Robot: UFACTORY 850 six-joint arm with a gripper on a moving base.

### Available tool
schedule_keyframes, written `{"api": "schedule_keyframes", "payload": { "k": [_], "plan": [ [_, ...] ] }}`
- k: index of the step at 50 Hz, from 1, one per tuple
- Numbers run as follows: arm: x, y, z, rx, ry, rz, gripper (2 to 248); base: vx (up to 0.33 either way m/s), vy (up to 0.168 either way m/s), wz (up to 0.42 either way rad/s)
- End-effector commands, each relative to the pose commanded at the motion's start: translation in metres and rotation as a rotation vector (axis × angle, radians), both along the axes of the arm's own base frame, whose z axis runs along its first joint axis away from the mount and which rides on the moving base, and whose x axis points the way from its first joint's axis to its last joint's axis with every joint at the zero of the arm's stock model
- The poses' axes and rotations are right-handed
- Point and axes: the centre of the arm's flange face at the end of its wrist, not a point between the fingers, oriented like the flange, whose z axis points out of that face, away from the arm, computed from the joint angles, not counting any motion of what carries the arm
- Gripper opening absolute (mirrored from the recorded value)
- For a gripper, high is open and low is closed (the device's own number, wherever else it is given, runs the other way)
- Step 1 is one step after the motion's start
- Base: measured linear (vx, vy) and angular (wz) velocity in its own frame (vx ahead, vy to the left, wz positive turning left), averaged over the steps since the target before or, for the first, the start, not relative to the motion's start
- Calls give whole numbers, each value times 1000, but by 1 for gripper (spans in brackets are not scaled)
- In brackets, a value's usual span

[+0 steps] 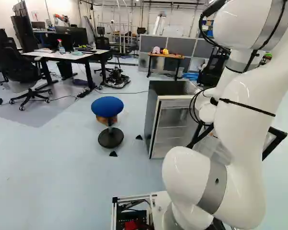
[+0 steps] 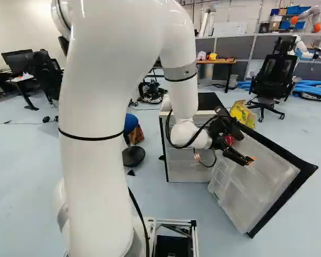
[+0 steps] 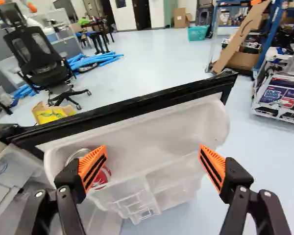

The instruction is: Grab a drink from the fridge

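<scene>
Sideways First, Then Down Over the Can

Clearly the fridge (image 2: 190, 167) stands with its door (image 3: 137, 108) swung out, and the can (image 3: 104, 177) I want is in the bin (image 3: 152, 128) on the door's inner side, toward the hinge end. My gripper (image 3: 153, 148) is spread wide with nothing in its grasp. The hinge-side pad (image 3: 92, 167) overlaps the can in the wrist view; whether it touches, I cannot tell. The other pad (image 3: 212, 167) is well apart from it, over the bin's bare stretch.

Closing from here would likely shove the can from one side or miss it. Better that I slide toward the hinge, high enough to clear its rim, until the can lies centred between my pads. The bin's end wall looks close, so the outer finger will need careful placing in that gap. Then I should sink until the pads meet the can's body rather than its rim, keeping my knuckles off the door's top edge. I ought to close slowly, firm but not crushing, and lift straight out past the bin's lip before moving away, lest I drag the door along.
</scene>
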Motion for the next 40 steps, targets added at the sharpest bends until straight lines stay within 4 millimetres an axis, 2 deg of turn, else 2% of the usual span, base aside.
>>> {"api": "schedule_keyframes", "payload": {
  "k": [40],
  "plan": [
    [-46, 64, 9, -33, 83, 394, 247, 0, 0, 0]
  ]
}}
